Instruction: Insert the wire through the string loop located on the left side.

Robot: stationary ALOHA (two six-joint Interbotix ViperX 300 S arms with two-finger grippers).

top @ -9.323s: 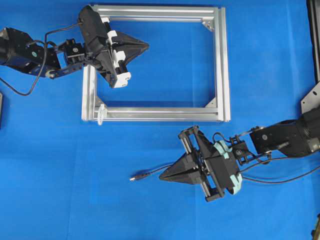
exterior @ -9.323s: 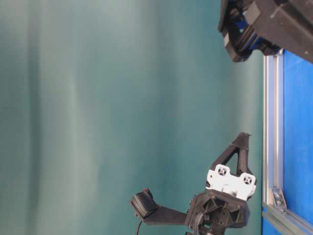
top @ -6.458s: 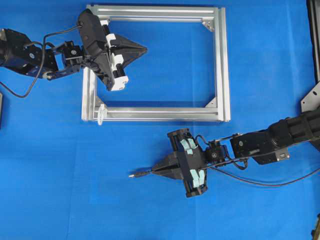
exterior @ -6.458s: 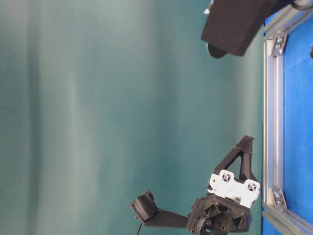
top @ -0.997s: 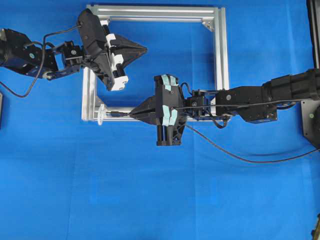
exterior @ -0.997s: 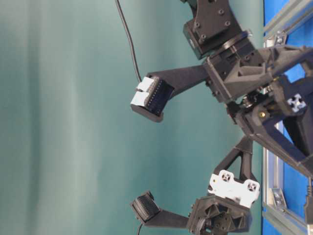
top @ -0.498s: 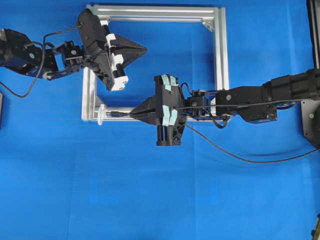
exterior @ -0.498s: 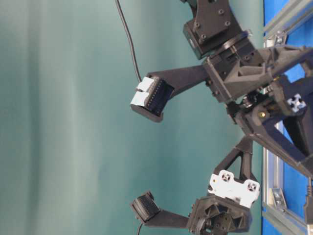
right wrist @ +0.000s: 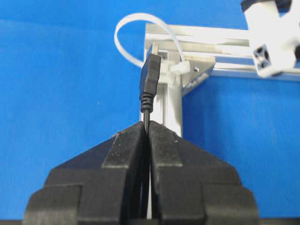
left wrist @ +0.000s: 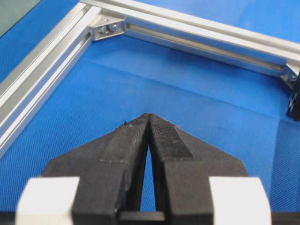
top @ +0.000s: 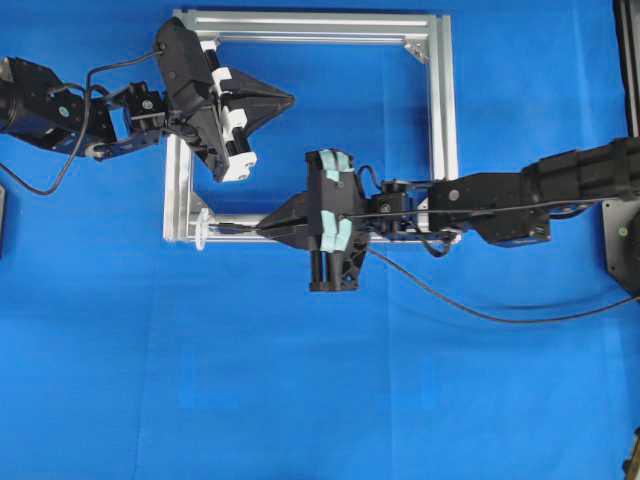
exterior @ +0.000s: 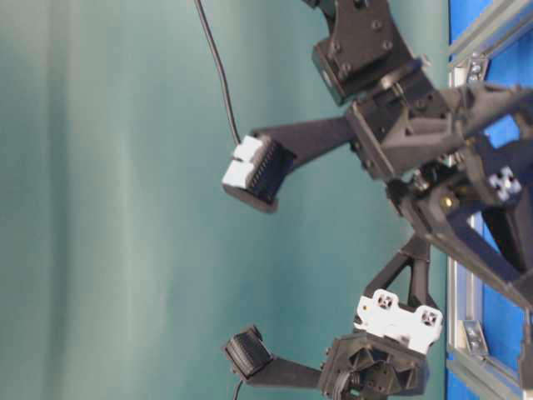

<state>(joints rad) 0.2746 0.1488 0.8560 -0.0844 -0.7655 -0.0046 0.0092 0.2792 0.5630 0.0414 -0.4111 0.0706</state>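
Two robot arms reach over a blue table [top: 300,400], and a square metal frame [top: 445,130] lies flat on it. The frame is the thing to look from.

The right gripper [top: 262,229] sits over the frame's bottom bar, a bit left of the bar's middle, and it points toward the frame's bottom left corner. Its two black fingers [right wrist: 122,150] are pressed together on the wire [right wrist: 146,123], which runs up out of the tips. In the right wrist view, the wire ends in a small dark plug [right wrist: 151,75] with a shiny tip. The plug stands right in front of the frame's corner post.

The string loop [right wrist: 140,35] is thin and white. It curls out from that same corner of the frame, and the plug's tip sits at the loop's opening. I cannot tell if the tip is inside the loop or just in front of it. From above, the loop [top: 203,228] shows as a tiny pale ring at the frame's bottom left corner, with the wire [top: 235,228] just beside it.

The rest of the wire trails away from the frame across the table toward the right edge.

The left gripper [top: 290,98] hangs over the inside of the frame, near its top left corner. Its fingers [left wrist: 129,136] are together and hold nothing.
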